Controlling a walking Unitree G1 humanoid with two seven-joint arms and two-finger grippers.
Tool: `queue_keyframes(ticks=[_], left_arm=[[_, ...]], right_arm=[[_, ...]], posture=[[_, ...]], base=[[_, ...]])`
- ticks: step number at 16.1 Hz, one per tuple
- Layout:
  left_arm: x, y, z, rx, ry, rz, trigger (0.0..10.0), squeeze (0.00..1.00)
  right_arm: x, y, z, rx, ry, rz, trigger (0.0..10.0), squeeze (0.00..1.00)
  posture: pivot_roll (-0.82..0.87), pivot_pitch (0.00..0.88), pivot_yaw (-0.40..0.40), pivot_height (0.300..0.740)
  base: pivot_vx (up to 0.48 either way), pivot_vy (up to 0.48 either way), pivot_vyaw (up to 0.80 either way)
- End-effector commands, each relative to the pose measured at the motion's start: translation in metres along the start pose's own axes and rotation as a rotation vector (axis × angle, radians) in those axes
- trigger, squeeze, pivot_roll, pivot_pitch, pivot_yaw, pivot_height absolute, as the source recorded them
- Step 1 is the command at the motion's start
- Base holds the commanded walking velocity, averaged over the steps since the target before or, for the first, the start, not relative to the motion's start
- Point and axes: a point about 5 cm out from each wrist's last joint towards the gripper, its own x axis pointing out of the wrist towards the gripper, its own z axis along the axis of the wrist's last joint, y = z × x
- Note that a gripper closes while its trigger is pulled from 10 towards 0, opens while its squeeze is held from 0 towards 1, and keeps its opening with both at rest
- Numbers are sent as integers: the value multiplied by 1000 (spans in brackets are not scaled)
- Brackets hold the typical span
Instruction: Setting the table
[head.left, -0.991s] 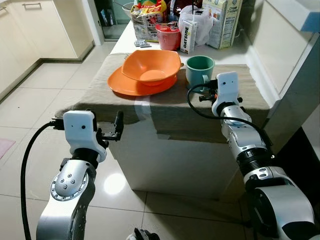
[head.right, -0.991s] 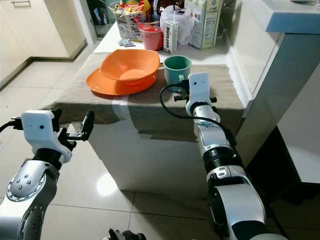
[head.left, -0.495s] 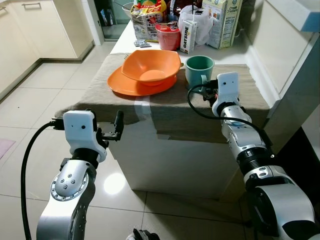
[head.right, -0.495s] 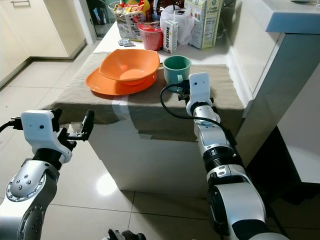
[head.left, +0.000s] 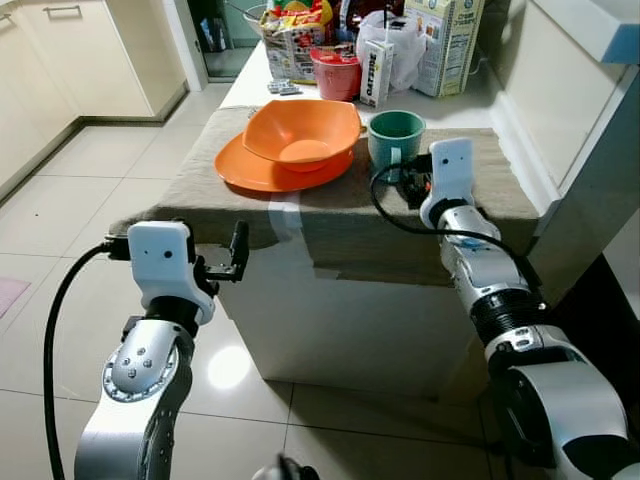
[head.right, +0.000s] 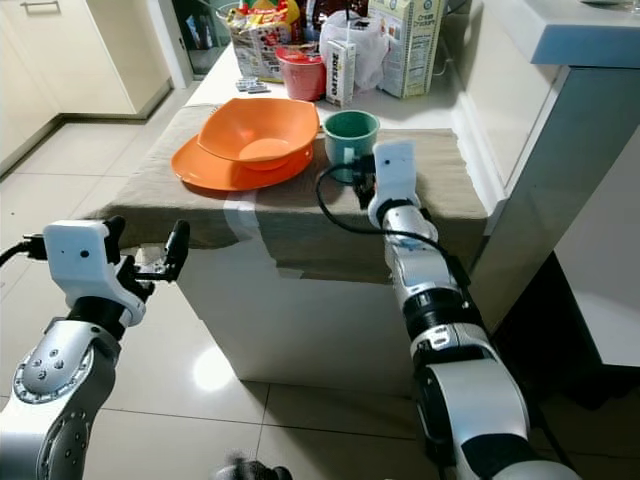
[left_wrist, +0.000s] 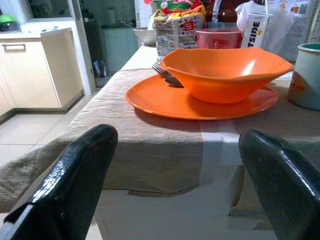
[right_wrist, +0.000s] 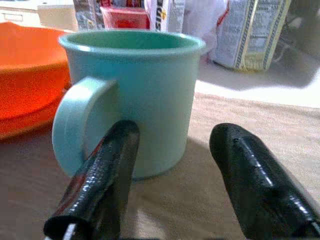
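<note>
Right gripper (right_wrist: 170, 200) had edged forward across the cloth since a second earlier, closing on the teal mug (head.left: 396, 140) until its fingers (right_wrist: 100, 185) stood apart at the mug, one pushing against the handle and turning the mug. That mug sat upright on the grey-brown table runner (head.left: 200, 175), near the runner's back edge and just to the right of an orange bowl (head.left: 302, 130) resting in an orange plate (head.left: 245, 165). A fork (left_wrist: 167, 76) lay on the plate's far rim, tucked against the bowl. Behind the dishes, on the white counter, stood a red tub (head.left: 337, 72), a small Oatside carton (head.left: 376, 72), a white plastic bag (head.left: 405, 45), a tall cracker box (head.left: 445, 40) and a snack packet (head.left: 295, 40). The runner draped over the front of the white cabinet (head.left: 340, 320), where a pale strip ran down its middle. Left gripper (head.left: 222, 262) hung in front of the counter's corner, above the runner's edge, its two black fingers (left_wrist: 75, 175) spread wide and holding nothing, pointed towards the plate. Pale floor tiles (head.left: 100, 180) and cream cupboards (head.left: 60, 60) stretched away on the robot's left
</note>
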Motion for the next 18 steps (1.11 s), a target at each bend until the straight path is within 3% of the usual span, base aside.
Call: queue_keyframes(ticks=[1, 2, 3, 4, 13, 18], left_arm=[[-1, 0, 3, 3, -9, 4, 10000, 0], [0, 0, 3, 2, -9, 4, 10000, 0], [0, -1, 3, 1, -10, 4, 10000, 0], [0, -1, 3, 1, -10, 4, 10000, 0], [-1, -1, 3, -2, -9, 9, 10000, 0], [0, -1, 4, 1, -16, 10, 10000, 0]], right_arm=[[2, 3, 2, 1, -5, 11, 10000, 1000], [3, 3, 2, -18, 6, 2, 10000, 1000], [3, 3, 1, -18, 14, 5, 10000, 690], [4, 3, 1, -16, 18, 7, 10000, 0], [1, 14, -6, -7, 55, 60, 10000, 0], [5, 23, 6, 11, 15, 96, 10000, 0]], posture=[[74, 20, 101, 740], [74, 20, 101, 740], [74, 22, 100, 740], [74, 22, 100, 740], [76, 26, 96, 740], [87, 19, 90, 740]], base=[[0, 0, 0], [0, 0, 0], [0, 0, 0], [0, 0, 0], [0, 0, 0], [0, 0, 0]])
